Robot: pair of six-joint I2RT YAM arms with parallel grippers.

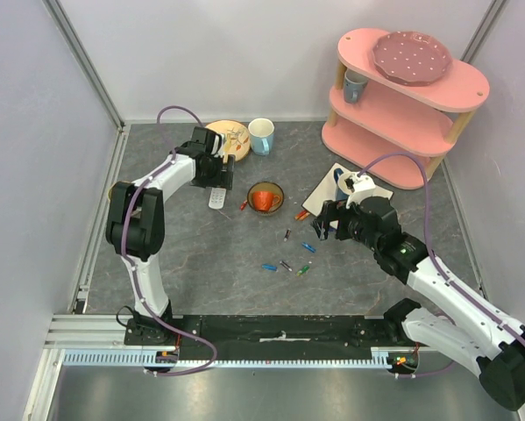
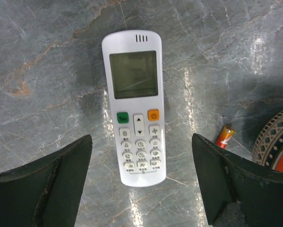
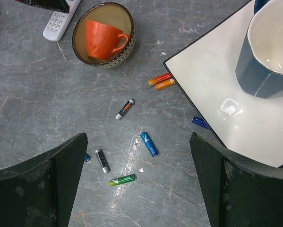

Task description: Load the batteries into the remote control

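The left gripper (image 2: 141, 142) hangs over the table with its fingers spread wide, gripping nothing. The remote control (image 2: 135, 113) lies face up directly beneath it, between the two fingers and touching neither. Its screen end points away from the gripper and its buttons are nearest. Just beyond the finger at the right of that wrist view lies a red-orange battery (image 2: 225, 136), near the patterned rim of a bowl (image 2: 269, 139).

The right gripper (image 3: 139, 142) also stands wide apart and empty above the scattered batteries. Ahead of it to the left, the bowl holds an orange cup (image 3: 101, 40). Near its left finger lie a dark grey battery (image 3: 102, 161) and a green battery (image 3: 122, 179). A black-and-orange battery (image 3: 125, 109) lies just ahead, and a blue battery (image 3: 149, 144) sits between the fingers. Farther ahead, an orange pair (image 3: 160, 81) lies against the edge of a white square plate (image 3: 217, 99), which carries a blue-grey mug (image 3: 269, 52).
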